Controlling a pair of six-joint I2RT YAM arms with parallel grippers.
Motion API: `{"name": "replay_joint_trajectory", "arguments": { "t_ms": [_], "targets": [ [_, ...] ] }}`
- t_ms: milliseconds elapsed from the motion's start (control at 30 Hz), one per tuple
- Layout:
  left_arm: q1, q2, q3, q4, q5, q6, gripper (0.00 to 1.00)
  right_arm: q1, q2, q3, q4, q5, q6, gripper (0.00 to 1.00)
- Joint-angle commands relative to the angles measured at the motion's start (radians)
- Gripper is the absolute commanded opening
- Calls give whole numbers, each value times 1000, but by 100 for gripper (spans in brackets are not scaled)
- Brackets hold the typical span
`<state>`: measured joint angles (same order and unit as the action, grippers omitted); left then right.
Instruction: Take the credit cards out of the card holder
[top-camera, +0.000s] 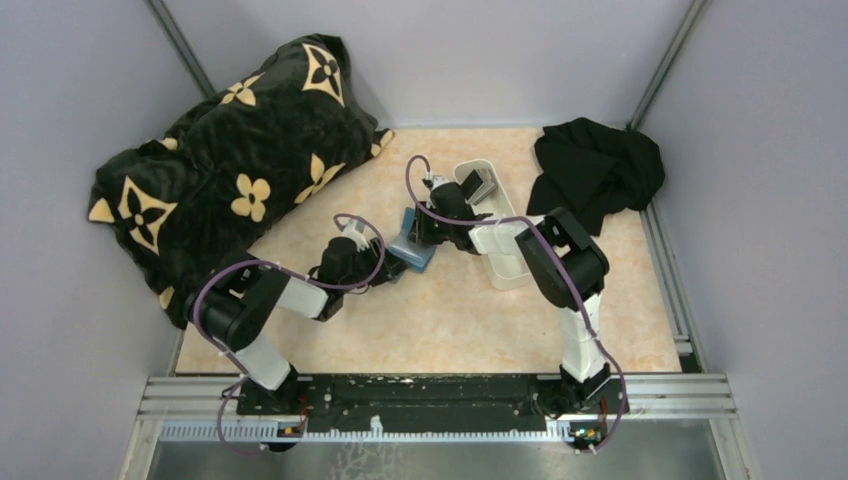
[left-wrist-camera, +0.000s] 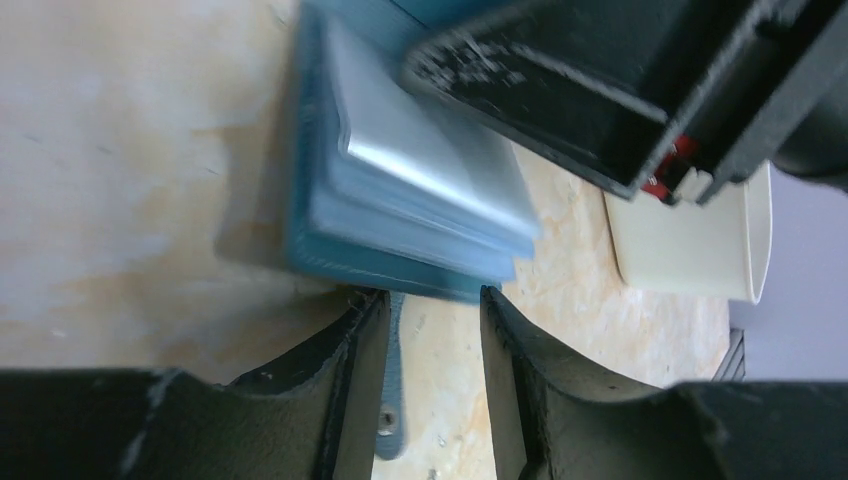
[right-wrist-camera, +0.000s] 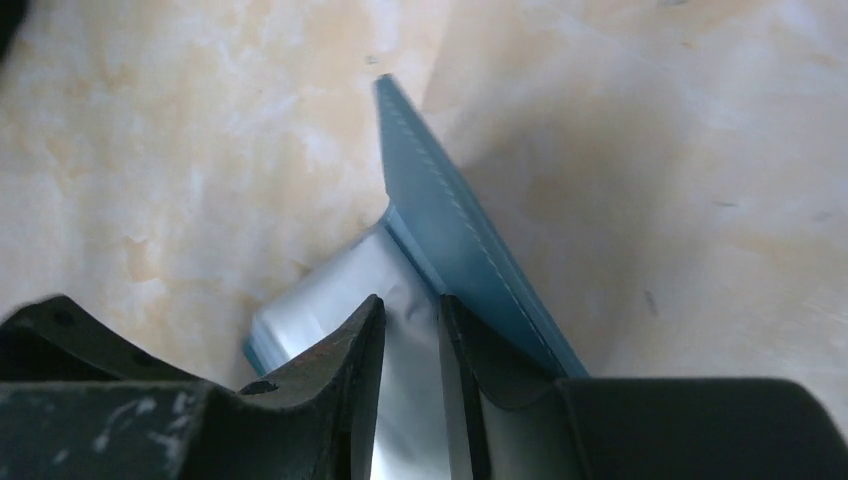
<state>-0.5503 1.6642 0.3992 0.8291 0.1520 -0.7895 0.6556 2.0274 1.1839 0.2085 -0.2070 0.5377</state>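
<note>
The teal-blue card holder (top-camera: 416, 256) lies open mid-table, its clear sleeves (left-wrist-camera: 420, 170) fanned up off the cover (right-wrist-camera: 470, 240). My left gripper (top-camera: 390, 264) is open at the holder's near edge, and the holder's blue snap strap (left-wrist-camera: 393, 400) lies on the table between its fingers (left-wrist-camera: 432, 298). My right gripper (top-camera: 422, 230) reaches in from the other side. Its jaws (right-wrist-camera: 412, 300) stand slightly apart over a clear sleeve (right-wrist-camera: 320, 300), with one finger tucked between sleeve and cover. Dark credit cards (top-camera: 481, 184) lean in the white tray (top-camera: 507, 265). None shows in the sleeves.
A large black cushion with tan flowers (top-camera: 230, 170) fills the back left. A crumpled black cloth (top-camera: 597, 165) lies at the back right. The white tray (left-wrist-camera: 690, 250) sits just right of the holder, under the right arm. Grey walls enclose the table.
</note>
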Motion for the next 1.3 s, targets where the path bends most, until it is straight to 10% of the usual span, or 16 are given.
{"name": "replay_joint_trajectory", "arguments": {
  "t_ms": [0,1267],
  "targets": [
    [90,53,0,-69,9,-12,47,-1,-53,-23,-176,88,-63,28],
    [61,15,219,-127,265,82,58,-1,-172,-231,-126,20,-17,28]
  ]
}}
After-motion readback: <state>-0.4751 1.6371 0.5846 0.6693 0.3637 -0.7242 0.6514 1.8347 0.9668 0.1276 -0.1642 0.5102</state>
